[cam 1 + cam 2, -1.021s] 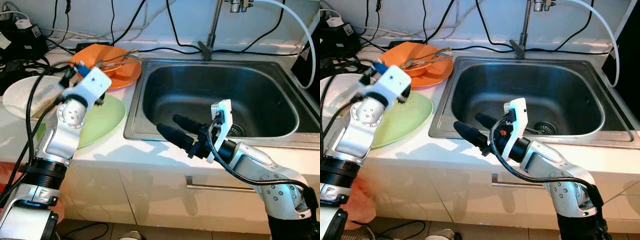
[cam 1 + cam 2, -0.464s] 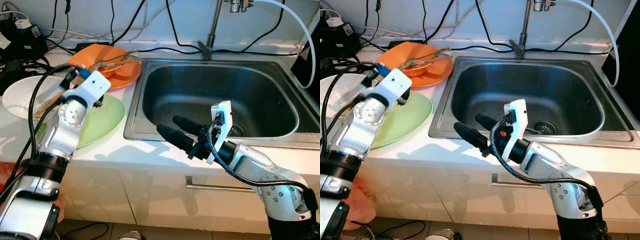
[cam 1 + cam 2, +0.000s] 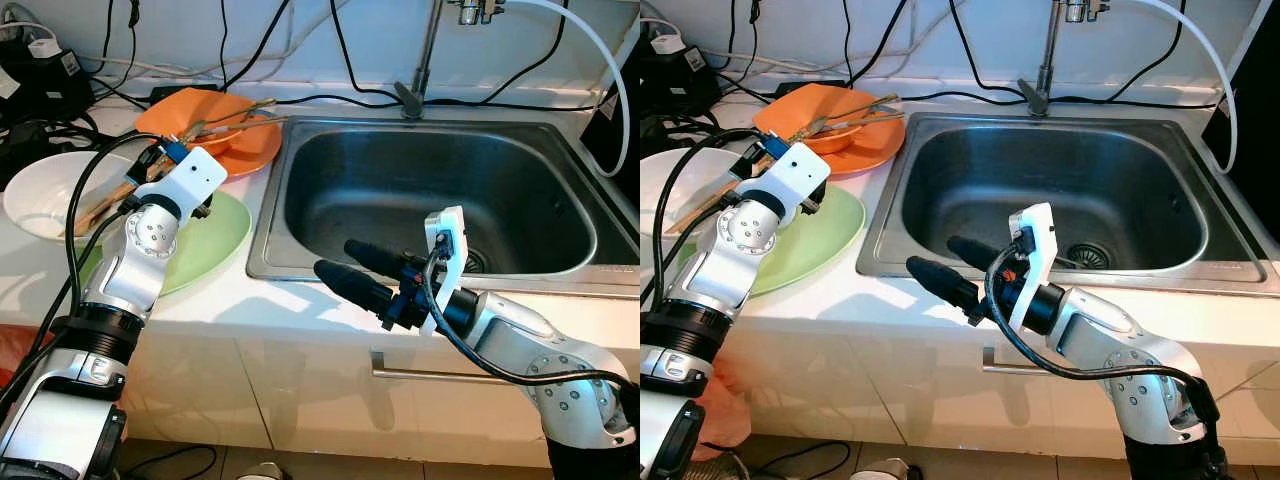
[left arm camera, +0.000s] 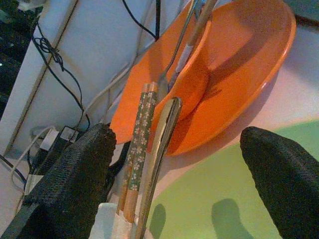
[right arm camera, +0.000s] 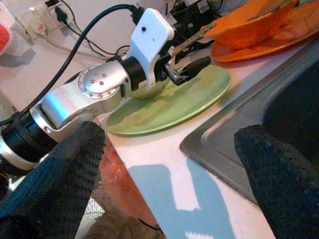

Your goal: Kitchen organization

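Observation:
My left gripper (image 4: 174, 169) hovers open over the far edge of the green plate (image 3: 215, 235), pointing at the orange bowl (image 4: 234, 55) on its orange plate (image 3: 250, 150). A fork (image 4: 177, 55) and chopsticks rest in that bowl. Closer, a flower-patterned chopstick (image 4: 139, 144) and a metal handle (image 4: 162, 144) stick up from the white bowl (image 3: 40, 195) between the fingers. My right gripper (image 3: 335, 257) is open and holds nothing, low over the front rim of the steel sink (image 3: 300, 270).
The faucet (image 3: 420, 70) rises behind the sink basin. Black cables (image 3: 300, 95) and a power strip (image 3: 45, 60) crowd the back left of the counter. A cabinet handle (image 3: 440, 375) runs below the counter edge. A dark object (image 3: 620, 130) stands at the far right.
My left wrist has dropped slightly toward the green plate, uncovering more of the white bowl. The right gripper has stayed at about the same height at the sink's front rim.

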### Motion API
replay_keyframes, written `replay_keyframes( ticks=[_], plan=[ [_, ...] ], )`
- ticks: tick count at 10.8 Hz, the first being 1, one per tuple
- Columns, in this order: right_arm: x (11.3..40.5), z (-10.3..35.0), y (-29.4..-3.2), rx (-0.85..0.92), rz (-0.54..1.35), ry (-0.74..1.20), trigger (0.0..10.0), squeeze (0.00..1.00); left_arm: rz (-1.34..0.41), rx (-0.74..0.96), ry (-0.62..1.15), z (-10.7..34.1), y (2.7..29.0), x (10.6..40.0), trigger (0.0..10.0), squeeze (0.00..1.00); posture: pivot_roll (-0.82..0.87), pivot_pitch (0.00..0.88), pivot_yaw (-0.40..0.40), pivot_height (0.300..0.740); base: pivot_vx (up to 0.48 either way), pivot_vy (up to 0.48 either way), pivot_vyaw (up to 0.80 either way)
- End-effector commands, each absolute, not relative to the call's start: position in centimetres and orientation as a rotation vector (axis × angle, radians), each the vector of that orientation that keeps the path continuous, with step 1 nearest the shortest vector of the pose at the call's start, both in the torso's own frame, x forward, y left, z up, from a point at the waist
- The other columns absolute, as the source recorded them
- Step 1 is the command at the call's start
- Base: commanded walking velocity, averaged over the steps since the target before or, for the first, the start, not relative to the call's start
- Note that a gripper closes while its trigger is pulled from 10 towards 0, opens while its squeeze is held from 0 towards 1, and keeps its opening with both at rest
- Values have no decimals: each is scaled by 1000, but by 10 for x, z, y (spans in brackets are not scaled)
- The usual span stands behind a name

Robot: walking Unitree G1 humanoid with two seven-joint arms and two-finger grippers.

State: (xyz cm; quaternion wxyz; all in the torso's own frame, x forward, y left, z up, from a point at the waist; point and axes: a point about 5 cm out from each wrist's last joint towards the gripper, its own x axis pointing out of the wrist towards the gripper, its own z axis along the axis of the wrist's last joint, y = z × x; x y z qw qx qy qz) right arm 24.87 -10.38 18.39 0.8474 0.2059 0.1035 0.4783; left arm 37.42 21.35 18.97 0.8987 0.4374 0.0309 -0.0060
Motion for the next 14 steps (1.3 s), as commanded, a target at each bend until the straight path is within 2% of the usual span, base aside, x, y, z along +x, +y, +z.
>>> replay_keyframes(
  ticks=[1, 2, 4, 5, 6, 14],
  plan=[
    [244, 186, -103, 426, 1035, 215, 10000, 0, -16, 916, 45, 196, 210, 377, 3176, 0, 111, 32, 48, 740, 0, 0, 0],
    [243, 185, -103, 424, 1032, 219, 10000, 0, -21, 910, 45, 196, 210, 378, 0, 0, 110, 33, 48, 740, 0, 0, 0],
    [243, 185, -104, 424, 1028, 221, 10000, 0, -20, 908, 54, 195, 213, 379, 0, 0, 107, 36, 46, 740, 0, 0, 0],
    [242, 185, -104, 424, 1028, 223, 10000, 0, -10, 917, 65, 195, 216, 379, 2157, 0, 106, 37, 44, 740, 0, 0, 0],
    [241, 184, -103, 424, 1030, 227, 10000, 0, -1, 928, 73, 194, 218, 380, 10000, 0, 105, 38, 44, 740, 0, 0, 0],
    [240, 184, -102, 428, 1031, 230, 10000, 0, 8, 949, 110, 191, 225, 382, 10000, 0, 104, 41, 45, 740, 0, 0, 0]
  ],
)
